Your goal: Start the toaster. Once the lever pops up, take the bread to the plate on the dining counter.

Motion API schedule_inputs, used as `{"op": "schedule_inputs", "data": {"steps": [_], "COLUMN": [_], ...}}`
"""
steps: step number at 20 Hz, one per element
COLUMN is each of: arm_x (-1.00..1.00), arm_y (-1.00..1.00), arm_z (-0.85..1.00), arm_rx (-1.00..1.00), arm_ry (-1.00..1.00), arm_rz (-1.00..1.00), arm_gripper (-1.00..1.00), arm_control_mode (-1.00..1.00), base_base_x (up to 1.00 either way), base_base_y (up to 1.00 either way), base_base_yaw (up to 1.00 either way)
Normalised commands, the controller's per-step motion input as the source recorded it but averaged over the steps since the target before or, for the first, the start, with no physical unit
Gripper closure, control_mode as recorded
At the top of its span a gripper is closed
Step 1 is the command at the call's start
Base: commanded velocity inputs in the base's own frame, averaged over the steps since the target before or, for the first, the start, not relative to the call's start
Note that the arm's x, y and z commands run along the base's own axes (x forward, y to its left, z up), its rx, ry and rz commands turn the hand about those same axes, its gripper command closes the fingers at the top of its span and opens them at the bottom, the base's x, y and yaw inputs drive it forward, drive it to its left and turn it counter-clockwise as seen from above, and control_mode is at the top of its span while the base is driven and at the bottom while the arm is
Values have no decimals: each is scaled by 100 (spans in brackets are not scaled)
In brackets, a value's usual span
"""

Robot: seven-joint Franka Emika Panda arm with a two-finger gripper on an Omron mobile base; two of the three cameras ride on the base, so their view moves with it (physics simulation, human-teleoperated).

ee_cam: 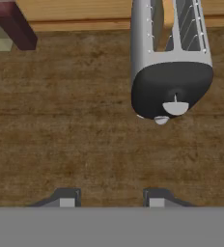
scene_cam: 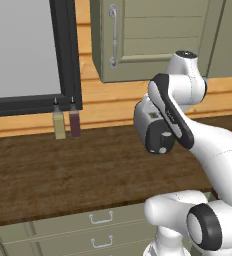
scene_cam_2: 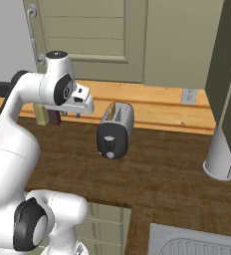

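The step in hand looks like the first one: reaching in to start the toaster (scene_cam_2: 115,130). It stands on the dark wood bench (scene_cam_2: 172,174) near the back wall, its black end panel with the round knob facing the robot. In the hand view the toaster sits at about 1 o'clock, with the bread (ee_cam: 168,19) showing as a tan strip down in one slot.

The end effector (ee_cam: 108,201) hovers above bare bench, well short of the toaster, at its 7 o'clock. Its fingertips stand partly apart with nothing between them.

In the right base view the arm is folded high, the wrist bent so the hand points down toward the bench, with the toaster at its 4 o'clock.

Next, the hand likely needs to travel forward and toward 1 o'clock to reach the panel's lever.

Two bottles (scene_cam: 66,123) stand by the wall.
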Motion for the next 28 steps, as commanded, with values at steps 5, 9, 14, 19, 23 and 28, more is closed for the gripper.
{"op": "schedule_inputs", "data": {"steps": [5, 9, 14, 19, 23, 28], "arm_x": [-28, -62, -10, 8, 16, 18], "arm_y": [-5, -51, -40, -28, -20, 0], "arm_z": [-4, -16, -13, -9, -14, -38], "arm_rx": [0, 6, 3, 0, 0, -3], "arm_ry": [0, -9, -2, -3, -7, -11], "arm_rz": [0, -2, 0, 0, 0, 7], "arm_gripper": [-100, -100, -100, -100, -100, -100], "arm_control_mode": [-100, -100, -100, -100, -100, -100], "base_base_x": [0, 0, 0, 0, 0, 0], "base_base_y": [0, 0, 0, 0, 0, 0], "base_base_yaw": [0, 0, 0, 0, 0, 0]}}
